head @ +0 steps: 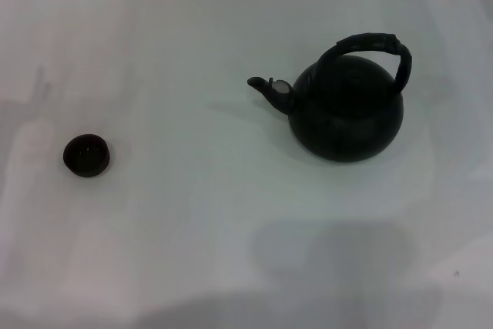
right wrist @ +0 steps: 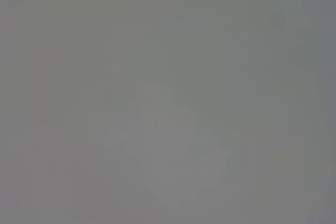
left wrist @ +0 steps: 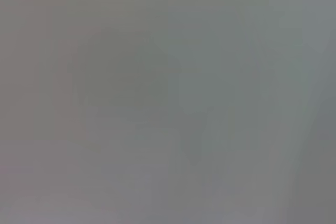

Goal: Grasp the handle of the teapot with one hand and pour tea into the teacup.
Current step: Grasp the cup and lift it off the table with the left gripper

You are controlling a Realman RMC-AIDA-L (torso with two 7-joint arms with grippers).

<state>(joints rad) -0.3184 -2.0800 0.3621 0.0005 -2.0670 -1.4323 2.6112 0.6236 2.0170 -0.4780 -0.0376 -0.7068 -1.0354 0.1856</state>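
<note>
In the head view a large round black teapot [head: 347, 113] stands upright on the white table at the right. Its short spout [head: 266, 88] points left toward the cup. Its thick black arched handle [head: 370, 45] spans the top, tilted toward the back right. A tiny dark brown teacup [head: 86, 155] stands upright at the left, far from the teapot. Neither gripper shows in the head view. Both wrist views show only a plain grey surface with faint shadows.
The white table [head: 231, 229] spreads between the teacup and the teapot. Soft shadows lie along the table's near edge [head: 339, 267] and at the far left.
</note>
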